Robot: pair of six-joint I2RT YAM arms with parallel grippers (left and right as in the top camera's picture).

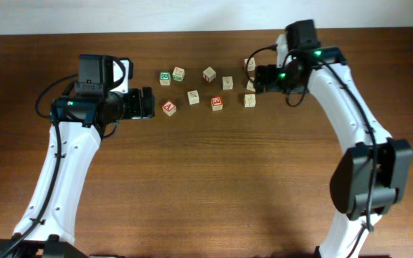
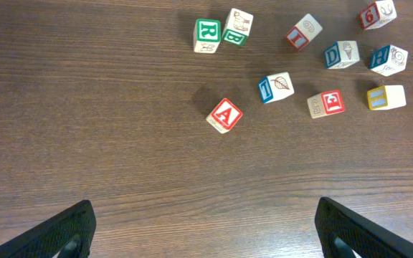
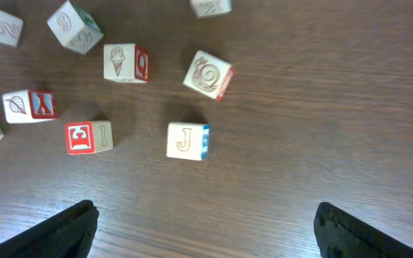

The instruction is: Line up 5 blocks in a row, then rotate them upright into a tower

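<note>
Looming at the bottom corners of the left wrist view, the left gripper (image 2: 206, 233) is spreading wide and holding nothing. Ahead of it, almost centred in the gap, the A block (image 2: 225, 115) is lying alone, its faces skewed to the line between the jaws. Being a cube, it is offering no long axis, only that twist to match. From overhead it is sitting just right of the left gripper, so this arm looks the nearer one for it. Bare worktop (image 1: 192, 179) is stretching away on its left and near sides. The blue-faced block (image 2: 274, 86) is standing near on its far right, not touching.

The other blocks (image 1: 227, 82) are lying scattered in a loose band between the two arms, with the E block (image 1: 216, 103) mid-band. At the right end, the J block (image 3: 187, 140) is sitting squarely ahead of the right gripper (image 1: 254, 77), which is also gaping wide and empty, with open wood on the block's near side. The worktop's far edge is running beyond the band, well apart.
</note>
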